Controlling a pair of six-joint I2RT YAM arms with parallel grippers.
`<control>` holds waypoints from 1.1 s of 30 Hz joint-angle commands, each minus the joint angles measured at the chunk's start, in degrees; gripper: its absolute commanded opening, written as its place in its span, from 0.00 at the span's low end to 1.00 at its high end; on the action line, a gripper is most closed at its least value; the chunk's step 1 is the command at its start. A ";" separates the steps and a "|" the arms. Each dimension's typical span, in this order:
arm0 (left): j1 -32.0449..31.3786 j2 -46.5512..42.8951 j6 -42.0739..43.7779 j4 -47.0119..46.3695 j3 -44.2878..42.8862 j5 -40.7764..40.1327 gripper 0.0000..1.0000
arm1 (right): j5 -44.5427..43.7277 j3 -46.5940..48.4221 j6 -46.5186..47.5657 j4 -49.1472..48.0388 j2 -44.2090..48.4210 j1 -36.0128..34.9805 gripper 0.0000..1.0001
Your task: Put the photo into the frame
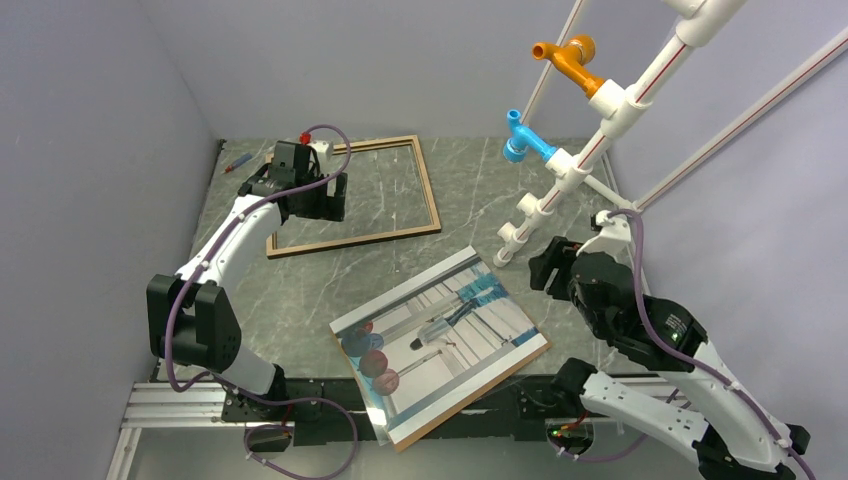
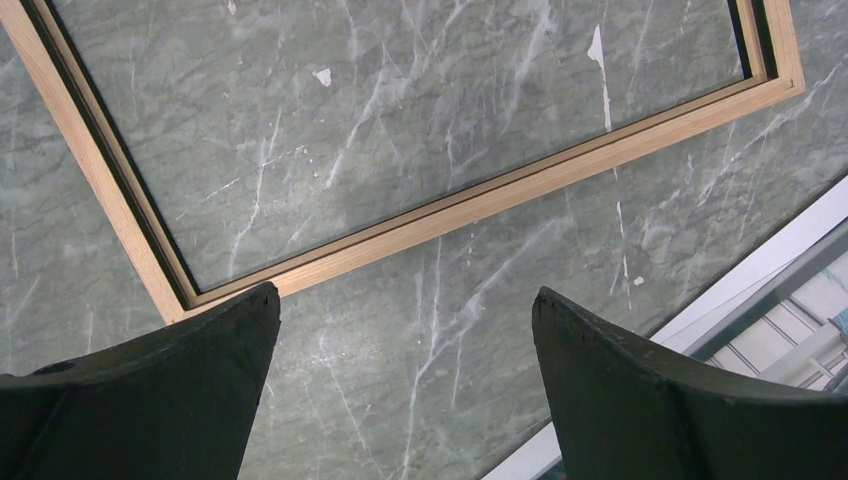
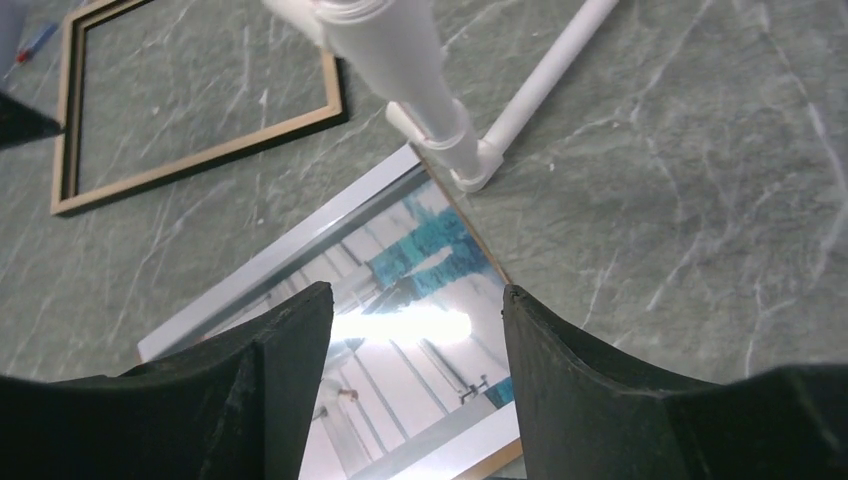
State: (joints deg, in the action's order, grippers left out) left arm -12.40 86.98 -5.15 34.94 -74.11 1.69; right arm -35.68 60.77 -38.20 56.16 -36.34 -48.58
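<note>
Top external hides jaw gaps, wrist views show left tool (image 2: 405, 295), right tool (image 3: 417, 292) spread empty

Soft, even, bright light; faint shadows; white glare patch on the photo (image 3: 400, 325); sharp focus.

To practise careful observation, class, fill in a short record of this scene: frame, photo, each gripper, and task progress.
Frame: flat on the table, far left, empty
Photo: picture side up, near edge, apart from the frame
Left gripper: open, above the frame's corner
Right gripper: open, right of the photo
Progress: photo not yet in frame
</note>
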 commanded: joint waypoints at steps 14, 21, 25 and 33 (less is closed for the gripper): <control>0.30 -1.11 0.40 -0.44 -1.11 0.15 0.99 | -13.35 0.74 -7.46 2.19 -6.55 3.96 0.57; 0.27 -1.11 0.31 -0.47 -1.13 0.56 0.99 | 7.65 -1.86 5.80 -12.04 -9.16 27.30 0.57; 0.32 -0.90 0.31 -0.17 -1.37 0.55 0.99 | 15.19 -1.57 7.65 -15.72 -13.63 32.21 0.57; 0.54 -0.78 0.40 -0.22 -1.44 0.22 0.99 | 20.26 -0.30 7.73 -20.15 -18.59 32.56 0.59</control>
State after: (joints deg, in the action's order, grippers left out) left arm -12.29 86.98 -5.17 35.00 -74.11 1.67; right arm -20.27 58.76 -32.05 41.67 -53.69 -16.14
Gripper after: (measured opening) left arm 0.992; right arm 0.581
